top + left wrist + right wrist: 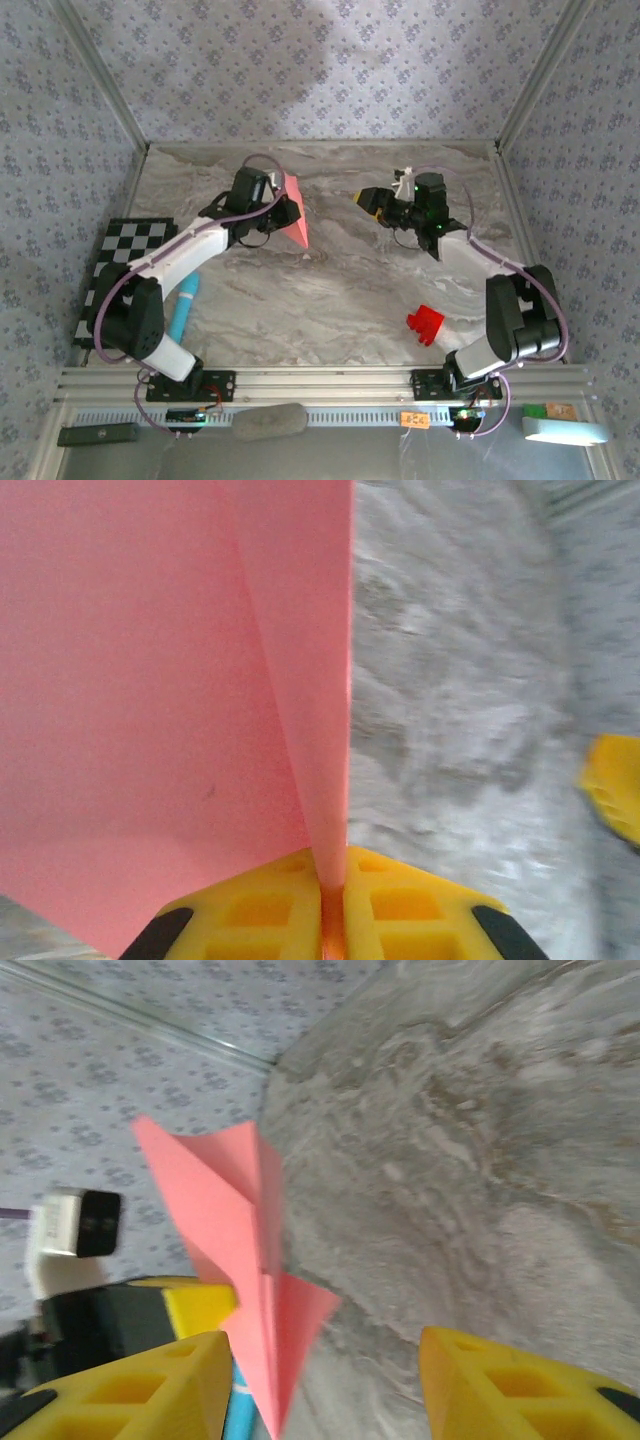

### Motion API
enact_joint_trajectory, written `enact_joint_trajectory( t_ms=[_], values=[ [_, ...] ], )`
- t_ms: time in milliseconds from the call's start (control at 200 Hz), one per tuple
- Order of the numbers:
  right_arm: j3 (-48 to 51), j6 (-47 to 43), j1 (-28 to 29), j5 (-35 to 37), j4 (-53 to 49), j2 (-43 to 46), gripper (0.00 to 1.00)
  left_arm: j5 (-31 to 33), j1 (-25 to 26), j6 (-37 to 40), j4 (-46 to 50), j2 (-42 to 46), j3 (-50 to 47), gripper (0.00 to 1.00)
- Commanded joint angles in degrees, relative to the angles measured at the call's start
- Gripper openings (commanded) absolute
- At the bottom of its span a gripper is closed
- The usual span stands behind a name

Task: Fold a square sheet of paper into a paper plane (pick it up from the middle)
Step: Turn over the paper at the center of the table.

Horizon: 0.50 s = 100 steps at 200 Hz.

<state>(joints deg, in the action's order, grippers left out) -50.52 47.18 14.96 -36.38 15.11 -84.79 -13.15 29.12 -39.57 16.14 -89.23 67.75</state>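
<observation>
My left gripper (333, 920) clamps the slim pink-red folded paper plane (150, 730) above the grey marbled table (340, 290), my right gripper (322, 1360) stands apart, empty; folding seems finished, next I should lay it down gently

Right tool (322, 1362) spread wide before paper plane (230, 1210)

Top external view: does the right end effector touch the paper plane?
No, bare table lies between the right end effector and the paper plane.
</observation>
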Motion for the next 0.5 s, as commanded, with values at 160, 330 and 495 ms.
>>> enact_joint_trajectory(
  t_ms=[160,330,495],
  values=[
    [1.27,-10.16,-0.94,11.11,-14.77,4.85,0.54,38.15,7.61,13.14,36.28,-15.39,20.35,0.1],
    [2.67,-10.18,-1.76,12.51,-16.12,6.05,0.55,52.88,12.66,14.45,46.81,-28.16,31.27,0.1],
    [4.98,-9.66,-2.77,14.47,-17.0,7.81,0.55,53.59,14.37,14.13,47.15,-34.57,34.41,0.1]
  ],
)
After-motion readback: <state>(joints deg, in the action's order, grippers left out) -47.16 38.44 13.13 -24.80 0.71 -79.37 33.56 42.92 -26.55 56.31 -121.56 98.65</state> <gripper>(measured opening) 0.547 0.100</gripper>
